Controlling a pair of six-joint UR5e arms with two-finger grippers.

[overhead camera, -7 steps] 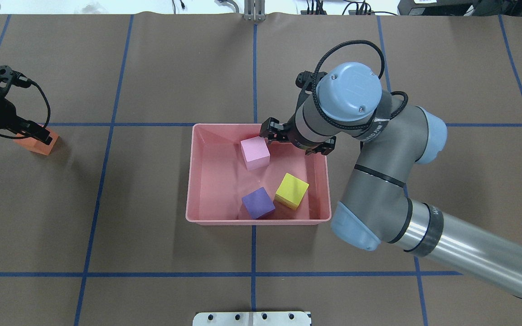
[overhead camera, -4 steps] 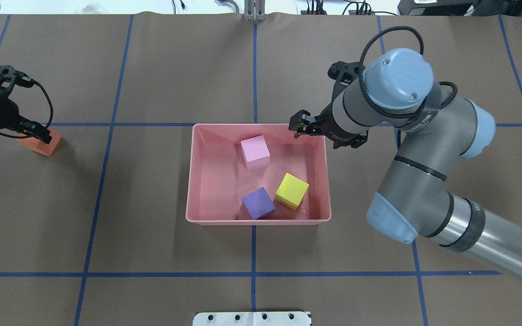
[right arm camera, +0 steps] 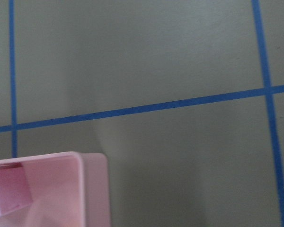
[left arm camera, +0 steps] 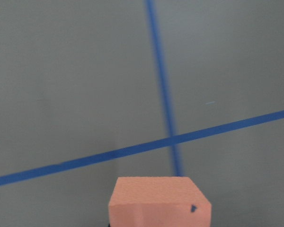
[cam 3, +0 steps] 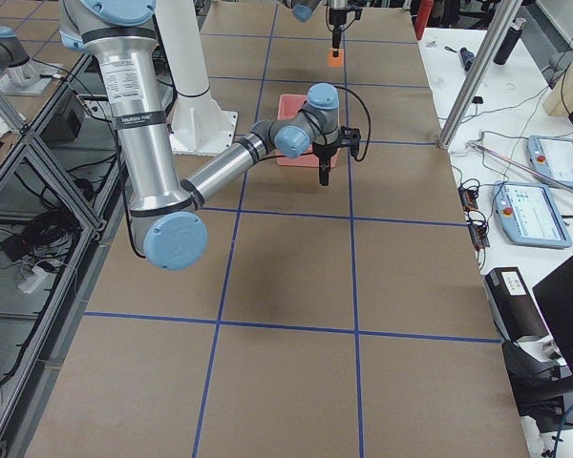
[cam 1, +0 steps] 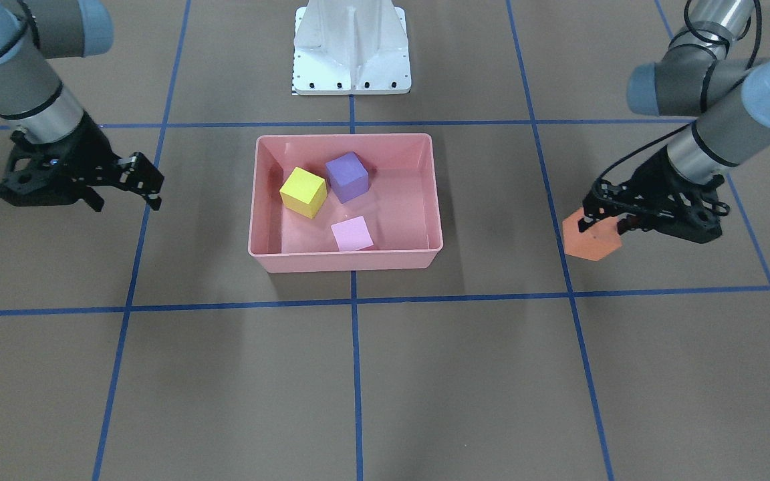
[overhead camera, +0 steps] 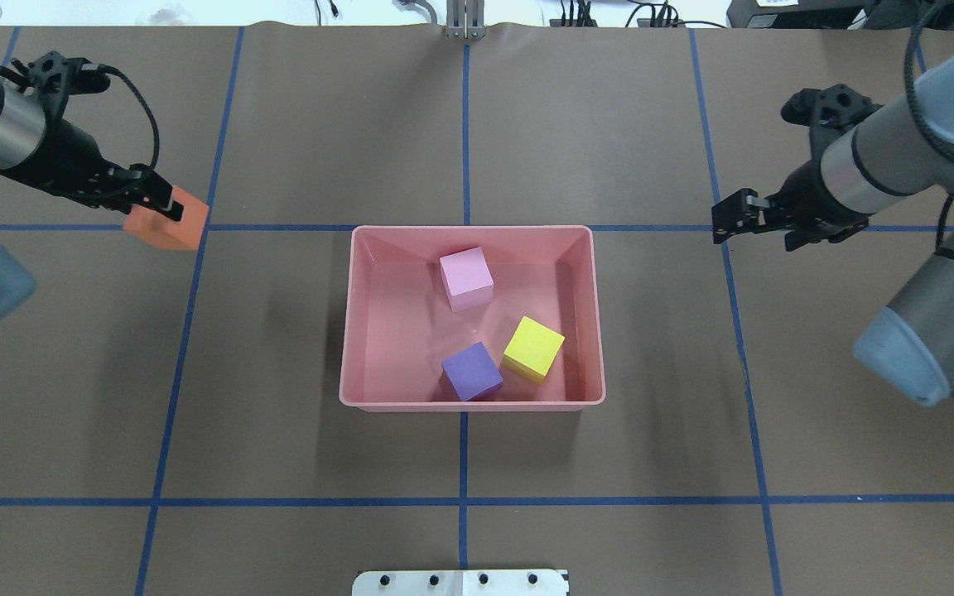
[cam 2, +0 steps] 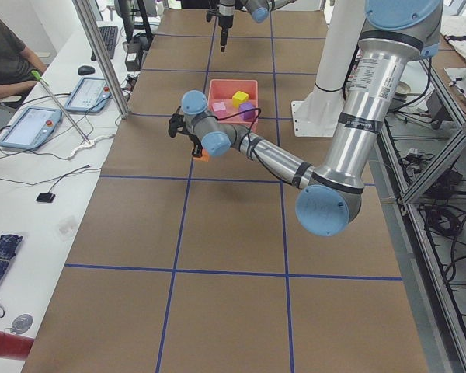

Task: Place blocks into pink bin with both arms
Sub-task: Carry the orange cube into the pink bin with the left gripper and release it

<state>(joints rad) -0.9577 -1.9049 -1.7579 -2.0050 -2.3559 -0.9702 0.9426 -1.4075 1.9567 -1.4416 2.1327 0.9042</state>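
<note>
Orange block [overhead camera: 171,230] clamped in jaws of left gripper [overhead camera: 161,209]. It appears lifted off bench [overhead camera: 320,124], well left of pink bin [overhead camera: 350,331]. Height probably meant to clear bin wall on way over. Pink block [overhead camera: 466,279], yellow block [overhead camera: 533,348] and purple block [overhead camera: 471,372] lie inside bin, yellow and purple just beside each other. Right gripper [overhead camera: 729,219] hangs well right of bin, jaws apart, empty. Likely kept aside to leave bin free for left arm.
</note>
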